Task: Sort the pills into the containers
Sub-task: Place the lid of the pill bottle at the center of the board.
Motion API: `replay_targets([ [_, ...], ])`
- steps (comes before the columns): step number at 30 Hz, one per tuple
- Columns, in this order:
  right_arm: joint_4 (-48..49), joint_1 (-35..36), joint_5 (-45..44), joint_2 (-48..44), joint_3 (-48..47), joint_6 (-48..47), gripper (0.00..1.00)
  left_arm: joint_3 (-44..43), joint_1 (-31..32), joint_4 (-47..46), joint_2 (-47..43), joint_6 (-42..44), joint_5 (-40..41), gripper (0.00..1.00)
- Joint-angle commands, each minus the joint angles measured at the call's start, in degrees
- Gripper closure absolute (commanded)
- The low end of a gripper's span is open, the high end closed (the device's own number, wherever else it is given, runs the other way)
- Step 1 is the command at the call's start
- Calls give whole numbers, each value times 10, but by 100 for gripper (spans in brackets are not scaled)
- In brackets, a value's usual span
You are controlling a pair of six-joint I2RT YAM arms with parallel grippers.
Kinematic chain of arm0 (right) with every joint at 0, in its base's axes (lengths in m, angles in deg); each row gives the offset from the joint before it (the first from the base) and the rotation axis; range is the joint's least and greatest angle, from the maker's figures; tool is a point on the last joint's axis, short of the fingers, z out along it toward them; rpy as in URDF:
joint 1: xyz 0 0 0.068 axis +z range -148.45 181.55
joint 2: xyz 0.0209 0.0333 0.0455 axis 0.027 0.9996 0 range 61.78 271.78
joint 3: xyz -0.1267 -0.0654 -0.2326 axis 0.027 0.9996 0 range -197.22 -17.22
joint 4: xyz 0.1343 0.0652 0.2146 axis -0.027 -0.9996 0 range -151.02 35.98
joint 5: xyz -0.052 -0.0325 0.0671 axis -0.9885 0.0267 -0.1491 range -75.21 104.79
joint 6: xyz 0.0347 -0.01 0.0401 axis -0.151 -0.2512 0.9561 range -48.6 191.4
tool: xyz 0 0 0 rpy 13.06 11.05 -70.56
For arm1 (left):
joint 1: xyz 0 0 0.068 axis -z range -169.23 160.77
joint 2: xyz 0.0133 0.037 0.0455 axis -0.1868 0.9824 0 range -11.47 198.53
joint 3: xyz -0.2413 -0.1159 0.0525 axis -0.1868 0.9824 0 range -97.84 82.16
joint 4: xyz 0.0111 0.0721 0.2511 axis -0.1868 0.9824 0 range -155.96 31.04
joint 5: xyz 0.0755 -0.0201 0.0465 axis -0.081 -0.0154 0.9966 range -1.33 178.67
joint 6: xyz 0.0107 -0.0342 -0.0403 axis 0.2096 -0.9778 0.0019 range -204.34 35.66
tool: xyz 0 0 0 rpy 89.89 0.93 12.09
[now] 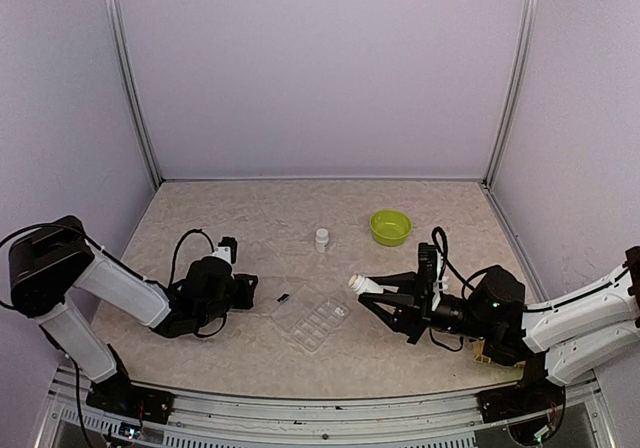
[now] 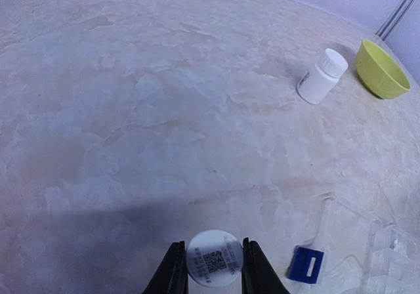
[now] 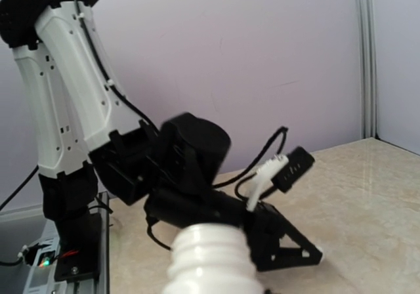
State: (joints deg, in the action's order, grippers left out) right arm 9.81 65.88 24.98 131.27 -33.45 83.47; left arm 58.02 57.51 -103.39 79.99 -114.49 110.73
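Currently left gripper (image 2: 214, 269) clamped on white cap (image 2: 214, 257); right gripper (image 1: 371, 291) clamped on uncapped bottle (image 1: 362, 284), mouth near pill box (image 1: 315, 321).

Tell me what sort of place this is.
Likely a robot test cell in a lab, not a home or pharmacy. Plain lilac walls on metal frame posts box in one table. A left arm and right arm are bolted at its edge. The few props include a pill box and green bowl.
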Motion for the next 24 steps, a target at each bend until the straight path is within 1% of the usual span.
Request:
replay_targets([
  [1, 21, 0, 4, 1, -7, 8, 76, -21, -12, 15, 35, -14, 18, 81],
  [9, 16, 0, -3, -10, 0, 5, 76, -43, -14, 31, 82, -18, 18, 79],
  [13, 11, 0, -6, -15, 1, 3, 76, -46, -14, 33, 86, -19, 18, 68],
  [18, 9, 0, -8, -16, 1, 2, 76, -46, -14, 35, 84, -22, 17, 59],
  [24, 15, 0, -7, -12, 3, -3, 76, -41, -14, 38, 63, -26, 8, 41],
])
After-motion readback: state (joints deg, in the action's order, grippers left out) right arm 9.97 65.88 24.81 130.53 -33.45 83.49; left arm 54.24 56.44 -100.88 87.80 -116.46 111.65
